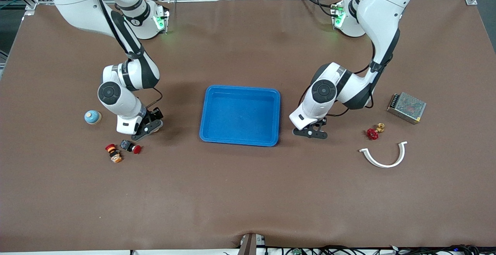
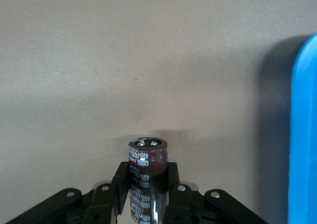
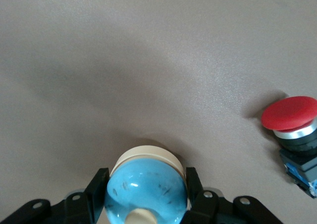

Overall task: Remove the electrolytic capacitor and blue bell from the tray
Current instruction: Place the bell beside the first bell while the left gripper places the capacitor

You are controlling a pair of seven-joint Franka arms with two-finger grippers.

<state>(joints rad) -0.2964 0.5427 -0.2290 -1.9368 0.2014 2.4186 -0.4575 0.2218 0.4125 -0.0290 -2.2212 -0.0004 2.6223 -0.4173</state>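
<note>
In the left wrist view, a dark brown capacitor (image 2: 147, 157) with white print stands between black fingers; my left gripper (image 2: 147, 177) is shut on it. That gripper (image 1: 312, 133) sits low over the table, beside the blue tray (image 1: 240, 90) toward the left arm's end. My right gripper (image 3: 146, 184) is shut on a light-blue bell (image 3: 146, 189) with a cream base and knob. It (image 1: 149, 129) is low over the table on the tray's right-arm side, and the front view hides the held bell.
A second blue bell (image 1: 93, 117) stands toward the right arm's end. A red push button (image 1: 131, 147) and an orange-red part (image 1: 113, 152) lie close to the right gripper. Toward the left arm's end are a mesh box (image 1: 407, 107), a red valve (image 1: 374, 132) and a white curved clip (image 1: 383, 156).
</note>
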